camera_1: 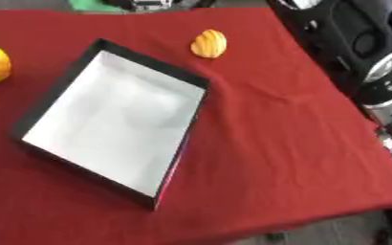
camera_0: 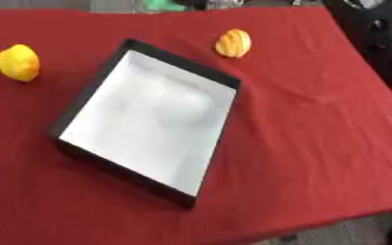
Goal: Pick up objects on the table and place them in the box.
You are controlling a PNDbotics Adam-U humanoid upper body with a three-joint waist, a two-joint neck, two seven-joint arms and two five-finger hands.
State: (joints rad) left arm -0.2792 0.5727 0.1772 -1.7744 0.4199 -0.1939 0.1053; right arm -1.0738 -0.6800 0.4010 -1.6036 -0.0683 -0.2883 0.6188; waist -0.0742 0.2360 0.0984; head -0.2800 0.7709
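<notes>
A yellow fruit (camera_0: pixel 18 62) lies at the worktop's (camera_0: pixel 316 143) left edge, well apart from the box (camera_0: pixel 91 93) (black walls, white floor, nothing inside). A golden ridged croissant (camera_0: pixel 233 43) sits just beyond the box's far corner. At the right, an arm (camera_1: pixel 387 103) shows, black and silver; part of a hand is visible at the top edge.
</notes>
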